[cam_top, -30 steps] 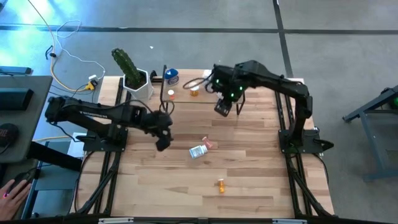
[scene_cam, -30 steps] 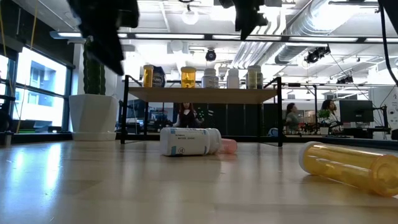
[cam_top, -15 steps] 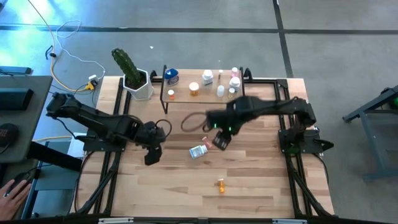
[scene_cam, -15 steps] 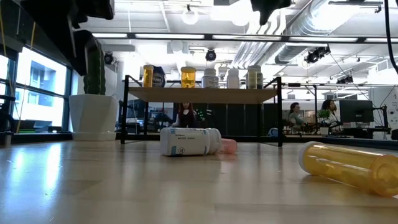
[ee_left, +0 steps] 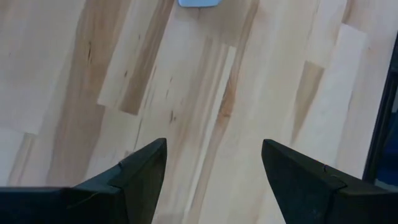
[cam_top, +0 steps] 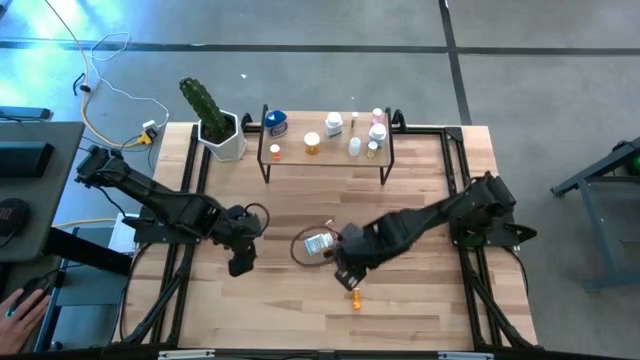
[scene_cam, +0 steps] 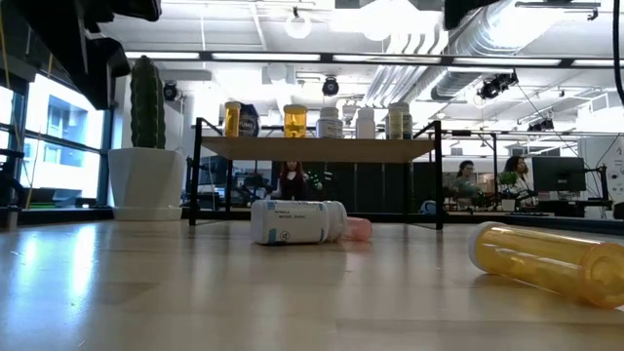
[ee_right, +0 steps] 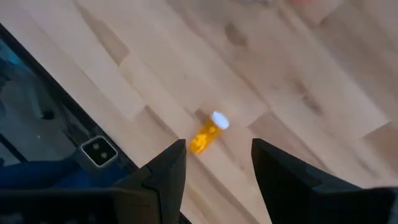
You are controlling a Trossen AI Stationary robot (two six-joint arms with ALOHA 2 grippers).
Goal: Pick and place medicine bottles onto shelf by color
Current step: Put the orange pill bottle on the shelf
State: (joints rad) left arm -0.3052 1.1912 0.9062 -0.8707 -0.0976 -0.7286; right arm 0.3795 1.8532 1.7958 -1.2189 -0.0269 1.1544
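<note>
Orange plastic is what we are after: a small orange bottle with a white cap lies on its side on the table, near the front edge. Our right gripper hangs just above it, jaws apart and holding nothing, and in the right wrist view the bottle sits between the two fingers' line of sight. We judge it light, hard and smooth, so it will likely roll or squirt out if pinched off-centre. We would take it across the middle of the barrel, fingers square to its long axis, not on the cap. A white bottle and a pink one lie touching or nearly so at mid-table, awaiting their turn. Our left gripper waits open over bare wood, left of the white bottle. On the shelf at the back stand several bottles already; an orange one marks where this one belongs, as we read it
</note>
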